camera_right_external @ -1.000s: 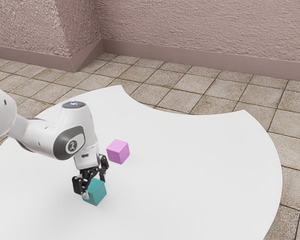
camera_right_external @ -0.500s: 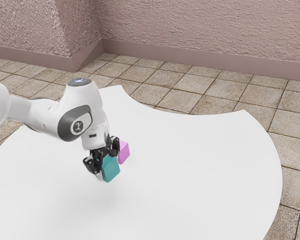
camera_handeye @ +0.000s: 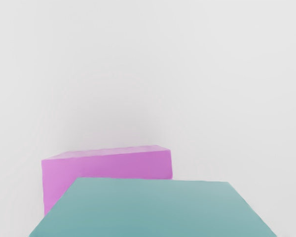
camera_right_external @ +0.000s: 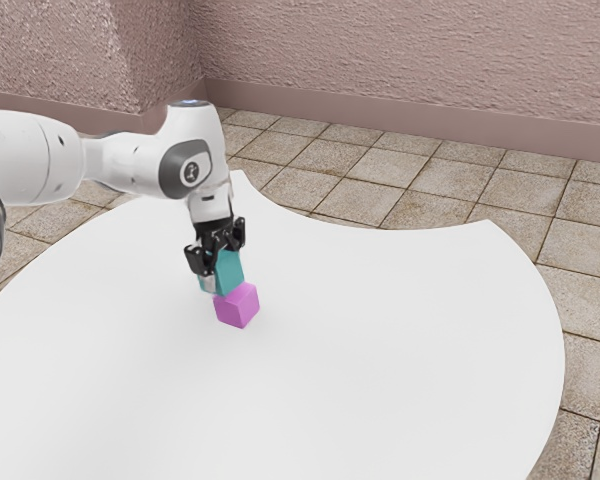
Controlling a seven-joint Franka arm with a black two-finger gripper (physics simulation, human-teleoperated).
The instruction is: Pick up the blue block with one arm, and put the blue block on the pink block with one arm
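Observation:
My black gripper (camera_right_external: pixel 216 255) is shut on the blue block (camera_right_external: pixel 226 273), a teal-coloured cube held in the air and slightly tilted. The pink block (camera_right_external: pixel 238 305) rests on the white table (camera_right_external: pixel 400 330) just below it, a little toward the exterior view's right. Whether the two blocks touch I cannot tell. In the wrist view the blue block (camera_handeye: pixel 158 210) is large and close under my hand, with the pink block (camera_handeye: pixel 106 173) partly hidden behind it.
The round white table has a curved edge (camera_right_external: pixel 555 330) at the exterior view's right. Brown tiled floor (camera_right_external: pixel 420 170) and a pink textured wall (camera_right_external: pixel 400 50) lie beyond.
My arm lifted the blue block off the table and carried it up and toward the exterior view's right, from in front of the pink block to just above it.

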